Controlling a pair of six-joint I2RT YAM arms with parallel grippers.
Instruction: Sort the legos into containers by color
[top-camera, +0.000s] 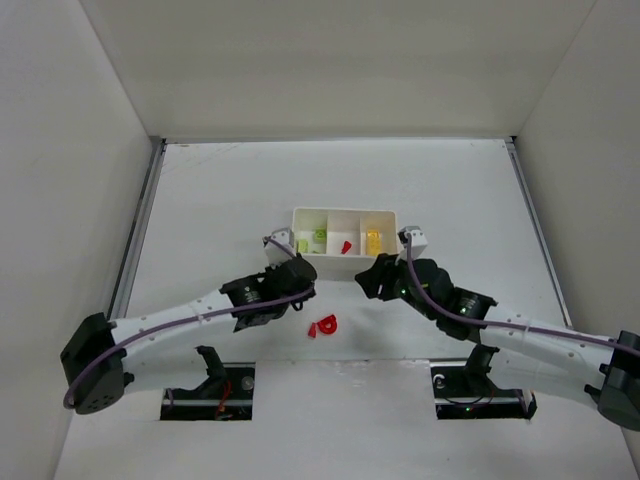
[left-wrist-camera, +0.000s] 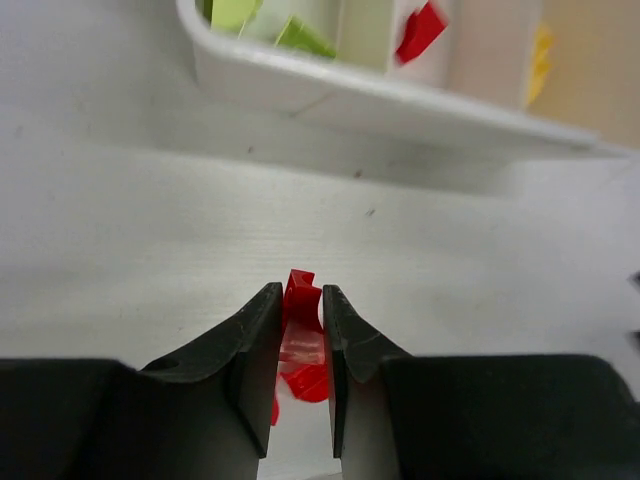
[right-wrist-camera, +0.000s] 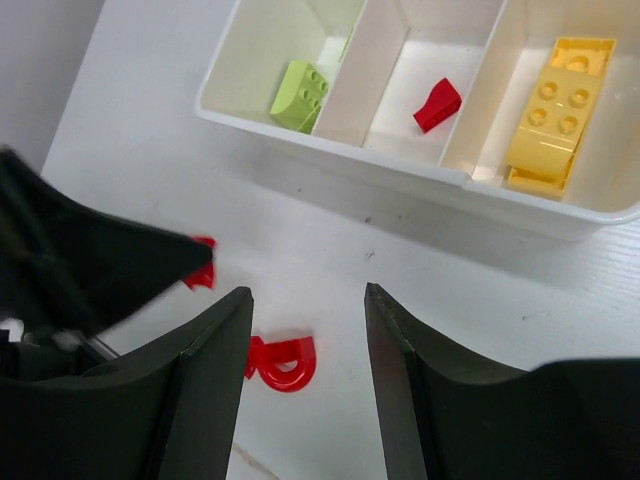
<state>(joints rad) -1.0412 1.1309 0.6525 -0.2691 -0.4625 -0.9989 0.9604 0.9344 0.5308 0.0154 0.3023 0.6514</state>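
Starting nearest the arm bases, a red arched lego (right-wrist-camera: 283, 362) is seen lying loose on the table (top-camera: 200, 200), at about 6 o'clock from the tray (right-wrist-camera: 330, 148) and well apart from it. Just beyond it, at roughly 7 o'clock from the tray, the left gripper (left-wrist-camera: 300, 293) is found low over the table, its fingers closed in a pinch on a small red lego (left-wrist-camera: 299, 283) that sticks out past the fingertips. At about 5 o'clock from the tray, the right gripper (right-wrist-camera: 305, 300) is held above the table with its fingers spread wide and nothing between them. Farthest out, the tray's three compartments are filled by color: light green legos (right-wrist-camera: 298, 95) in the 9 o'clock compartment, a red wedge lego (right-wrist-camera: 437, 105) in the middle one, and a yellow lego (right-wrist-camera: 558, 115) in the 3 o'clock one.
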